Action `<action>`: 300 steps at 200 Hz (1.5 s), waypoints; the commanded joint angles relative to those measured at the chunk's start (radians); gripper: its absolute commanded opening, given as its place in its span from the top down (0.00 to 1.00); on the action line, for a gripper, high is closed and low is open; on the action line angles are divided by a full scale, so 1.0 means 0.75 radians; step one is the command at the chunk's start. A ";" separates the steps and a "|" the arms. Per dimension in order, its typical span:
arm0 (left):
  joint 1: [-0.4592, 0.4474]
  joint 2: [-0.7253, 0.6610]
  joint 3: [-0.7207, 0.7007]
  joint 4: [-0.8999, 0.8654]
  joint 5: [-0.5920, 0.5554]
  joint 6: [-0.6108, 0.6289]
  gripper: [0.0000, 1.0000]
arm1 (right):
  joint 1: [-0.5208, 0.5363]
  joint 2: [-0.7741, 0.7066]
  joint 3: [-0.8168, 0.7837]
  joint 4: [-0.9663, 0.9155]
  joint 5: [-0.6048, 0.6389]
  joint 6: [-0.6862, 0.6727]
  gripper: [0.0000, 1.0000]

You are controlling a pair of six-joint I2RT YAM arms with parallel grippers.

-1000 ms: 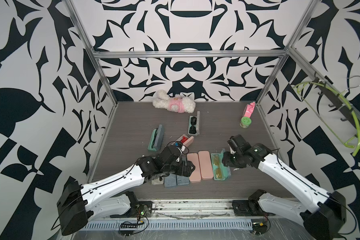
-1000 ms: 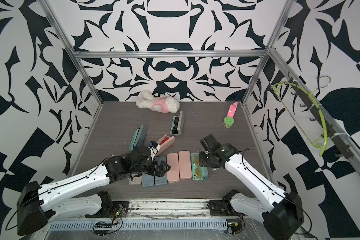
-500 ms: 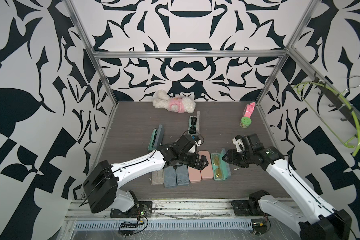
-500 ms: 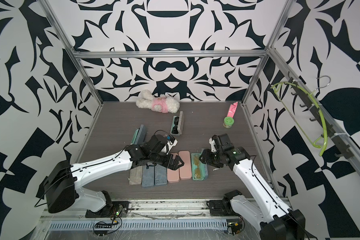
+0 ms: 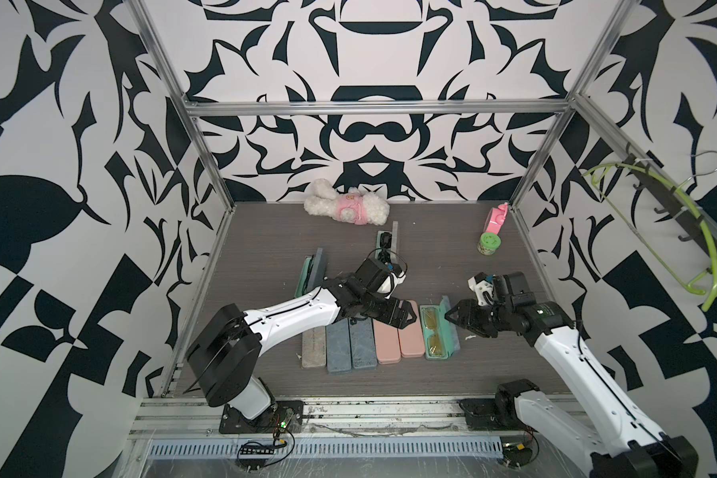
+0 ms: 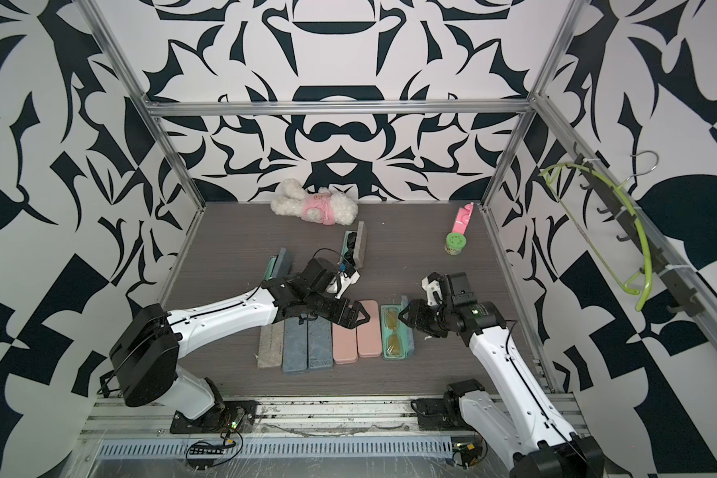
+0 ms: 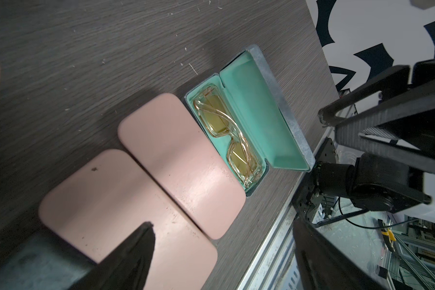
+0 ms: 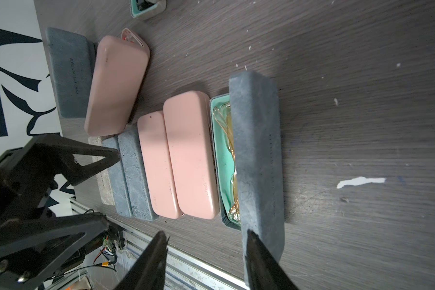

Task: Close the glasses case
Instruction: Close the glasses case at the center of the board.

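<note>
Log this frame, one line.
case: open, glasses inside | lid: up | left pincer: open, above pink cases | right pincer: open, by lid | closing: not done

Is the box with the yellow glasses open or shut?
Open. The teal-lined case has its lid raised, and the yellow glasses lie uncovered inside.

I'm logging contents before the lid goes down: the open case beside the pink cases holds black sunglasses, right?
No. The glasses in the open case are yellow-lensed with a clear golden frame, not black, as the left wrist view shows. The case does lie beside the pink cases.
</note>
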 commanded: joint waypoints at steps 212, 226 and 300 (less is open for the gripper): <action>0.042 -0.005 -0.154 0.150 0.077 -0.068 0.48 | -0.139 -0.073 -0.158 0.163 -0.177 -0.002 0.66; 0.042 0.003 -0.153 0.151 0.081 -0.081 0.49 | -0.139 -0.083 -0.165 0.157 -0.153 0.007 0.68; 0.007 0.057 -0.147 0.177 0.073 -0.112 0.53 | -0.138 -0.080 -0.166 0.131 -0.069 0.025 0.71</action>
